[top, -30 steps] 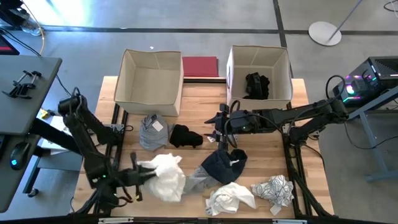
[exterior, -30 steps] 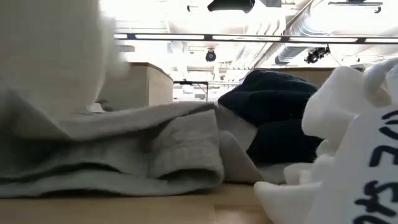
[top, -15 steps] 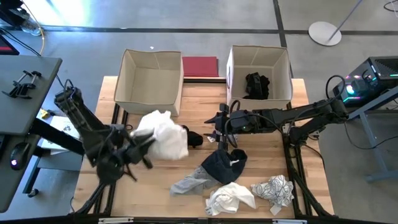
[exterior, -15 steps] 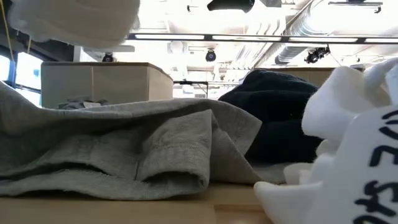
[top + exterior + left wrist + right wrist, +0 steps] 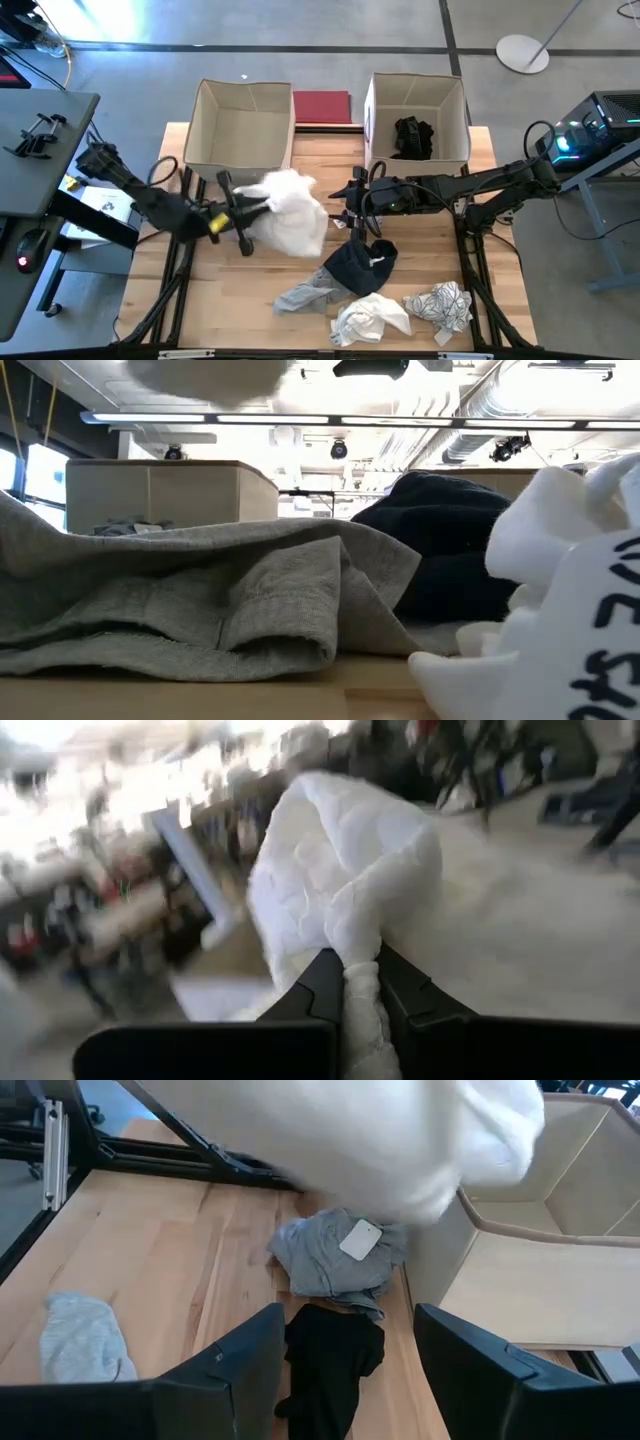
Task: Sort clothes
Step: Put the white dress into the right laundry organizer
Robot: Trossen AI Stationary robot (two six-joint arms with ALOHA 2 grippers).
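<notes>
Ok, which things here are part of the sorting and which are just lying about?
Part of the job:
white garment, held by the left end effector
grey garment
black garment
navy garment
light grey garment
white garment near the front edge
patterned garment
black garment in the right box
both boxes

Just lying about:
red mat
right end effector, waiting open

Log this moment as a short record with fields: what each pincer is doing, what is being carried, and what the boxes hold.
left pincer: shut on the white garment, held in the air near the left box
right pincer: open, hovering over the black garment at table centre
left box: looks empty
right box: one dark garment inside
grey garment with tag: on the table beside the left box
</notes>
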